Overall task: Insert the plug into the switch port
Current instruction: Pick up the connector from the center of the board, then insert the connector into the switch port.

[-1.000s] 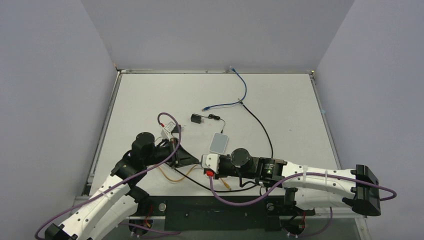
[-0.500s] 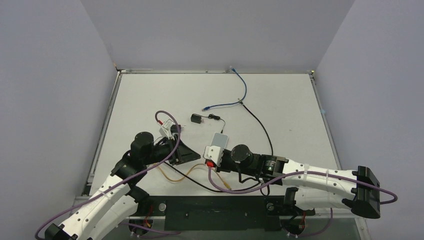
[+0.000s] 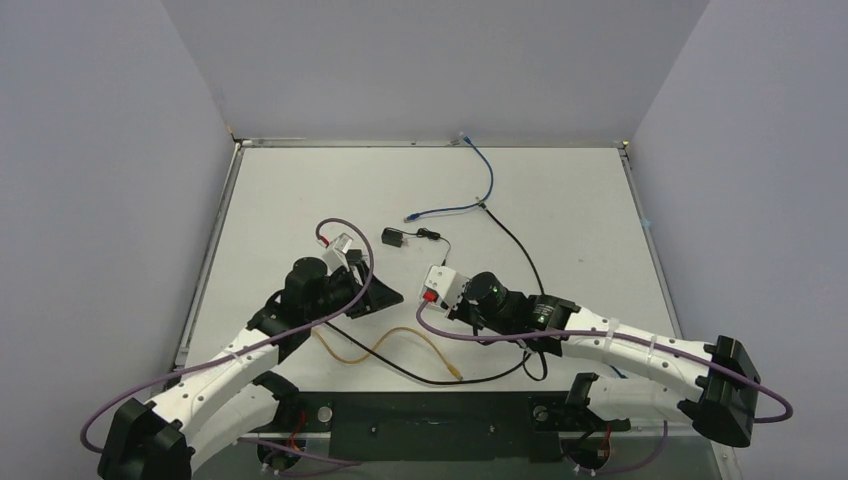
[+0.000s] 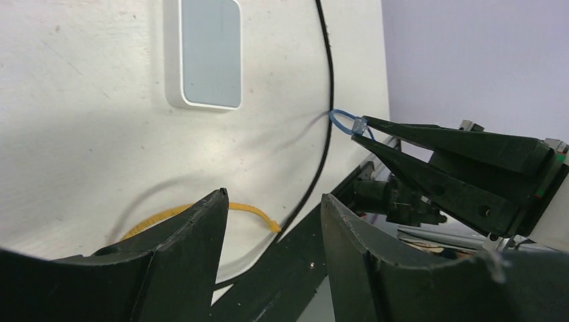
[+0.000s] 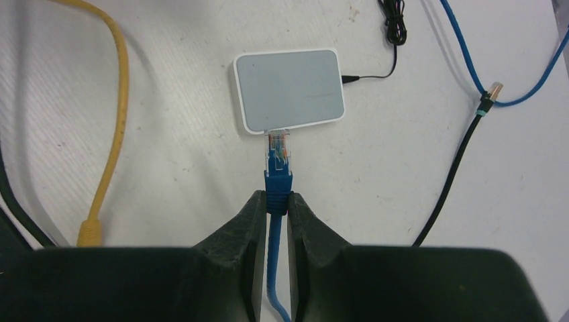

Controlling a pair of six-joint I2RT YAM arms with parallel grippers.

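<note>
The switch box, white with a pale grey face, lies flat on the table; it also shows in the left wrist view. In the top view my right wrist covers it. My right gripper is shut on the blue boot of the plug. The plug's clear tip lines up with the middle of the box's near edge. In the left wrist view the plug hangs above the table, apart from the box. My left gripper is open and empty, left of the right wrist.
A yellow cable with its plug lies in front of the box. A thin black lead runs from the box's back end to a black adapter. A black cable joins blue cable at the back right.
My right arm has swung away from the near edge, carrying the plug over the box, which it now covers in the top view. My left gripper has moved farther back and slightly right.
</note>
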